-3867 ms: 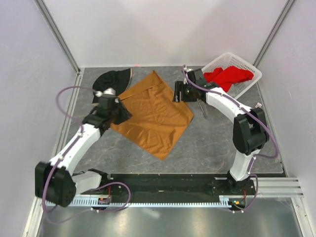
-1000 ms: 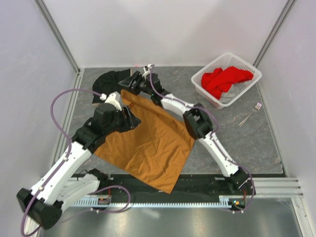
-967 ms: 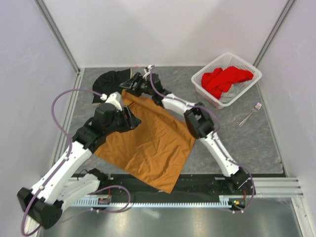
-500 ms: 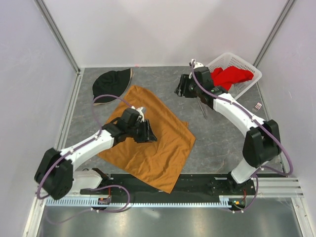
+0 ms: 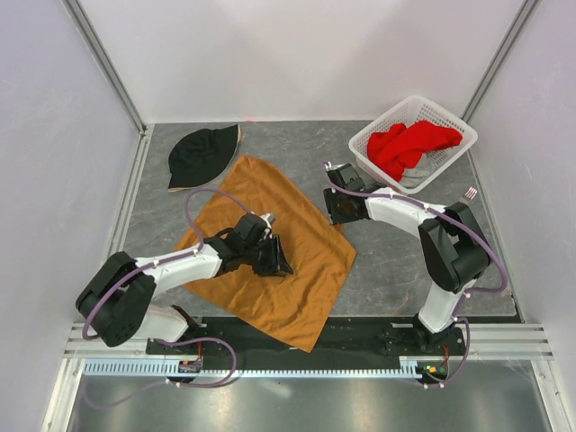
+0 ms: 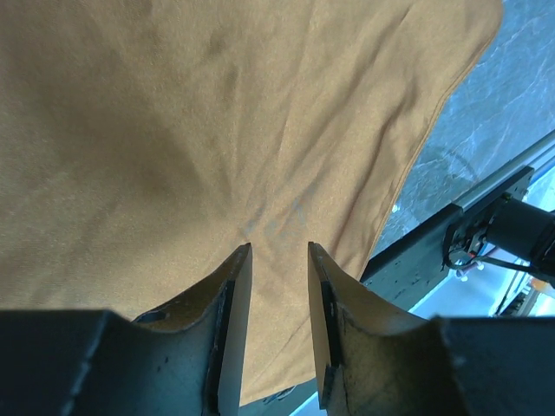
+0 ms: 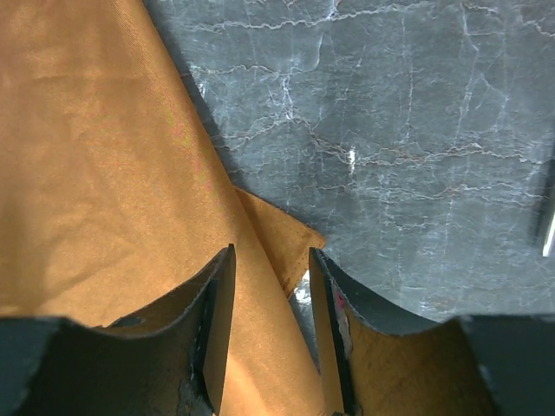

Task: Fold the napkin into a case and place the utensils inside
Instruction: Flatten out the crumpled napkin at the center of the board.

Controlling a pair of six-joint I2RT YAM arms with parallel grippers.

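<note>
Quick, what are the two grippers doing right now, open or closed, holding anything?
Left gripper: open, jaws parted over the napkin, nothing clamped.
Right gripper: open, jaws parted over the napkin's edge, nothing clamped.

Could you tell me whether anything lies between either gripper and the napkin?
Nothing visible does. The left gripper is over the middle of the napkin, the right gripper at its right edge, both above the cloth.

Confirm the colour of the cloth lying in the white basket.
Red. The cloth in the basket shows best in the top external view.
</note>
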